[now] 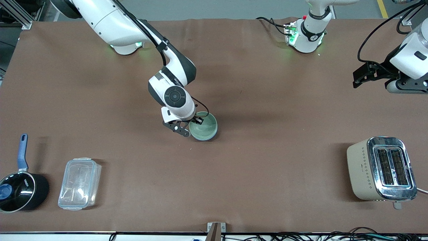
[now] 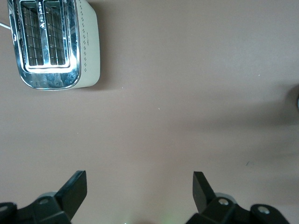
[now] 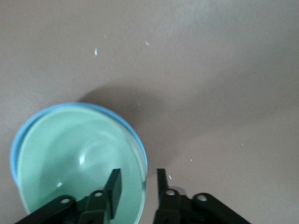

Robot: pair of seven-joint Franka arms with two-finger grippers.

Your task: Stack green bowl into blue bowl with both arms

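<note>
Your green bowl [image 1: 204, 126] sits nested inside the blue bowl [image 3: 136, 138] near the middle of the table [image 1: 267, 160], only the blue rim showing around it. Your right gripper [image 3: 138, 184] straddles that rim with its fingers released, one inside and one outside. Your left gripper [image 2: 140, 189] waits spread wide above the left arm's end, over bare table near the toaster [image 1: 381, 168].

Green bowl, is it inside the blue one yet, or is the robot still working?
Nearly finished. The green bowl already sits inside the blue bowl, whose rim shows around it. In hand: the right gripper straddles the stacked rims, one finger inside and one outside, slightly apart. Left to do: letting go and pulling away. The left gripper waits open over bare table near the toaster.
</note>
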